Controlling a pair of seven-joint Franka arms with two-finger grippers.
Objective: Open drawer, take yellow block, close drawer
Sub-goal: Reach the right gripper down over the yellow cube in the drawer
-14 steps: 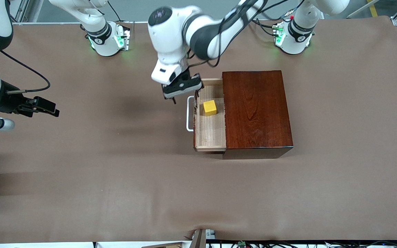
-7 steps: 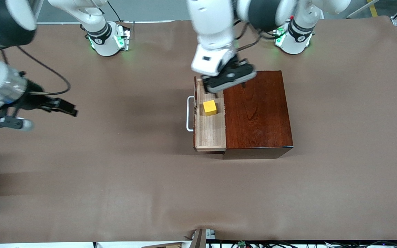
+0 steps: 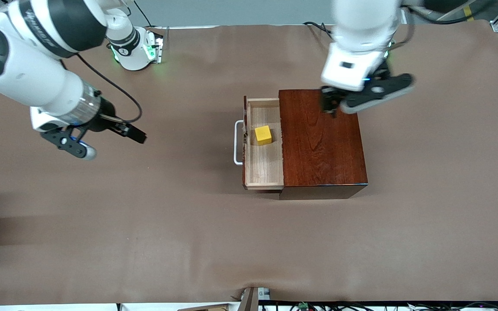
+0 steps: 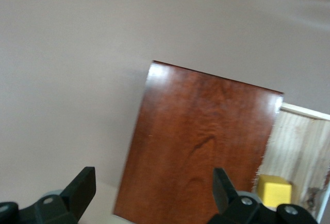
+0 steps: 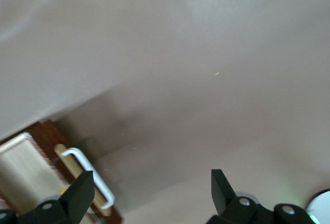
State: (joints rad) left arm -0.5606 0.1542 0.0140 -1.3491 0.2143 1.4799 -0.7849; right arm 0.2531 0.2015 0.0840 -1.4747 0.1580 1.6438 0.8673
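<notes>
The drawer (image 3: 264,166) of pale wood stands pulled out of the dark reddish-brown box (image 3: 320,138), its white handle (image 3: 236,147) facing the right arm's end of the table. The yellow block (image 3: 263,134) lies inside the drawer, nothing touching it. My left gripper (image 3: 333,106) hangs open and empty over the box's top, at the edge farthest from the front camera. The left wrist view shows the box (image 4: 196,152), the block (image 4: 273,190) and the left gripper (image 4: 153,183). My right gripper (image 3: 138,137) is open and empty above the bare mat, apart from the handle (image 5: 87,175).
A brown mat (image 3: 188,224) covers the whole table. The two arm bases (image 3: 134,47) (image 3: 368,54) stand along the edge farthest from the front camera. Cables and a small fixture (image 3: 251,298) sit at the nearest edge.
The left arm swung away from over the drawer's farthest end to over the box top, toward its own base. The right arm came in toward the drawer. Drawer and block stayed put.
</notes>
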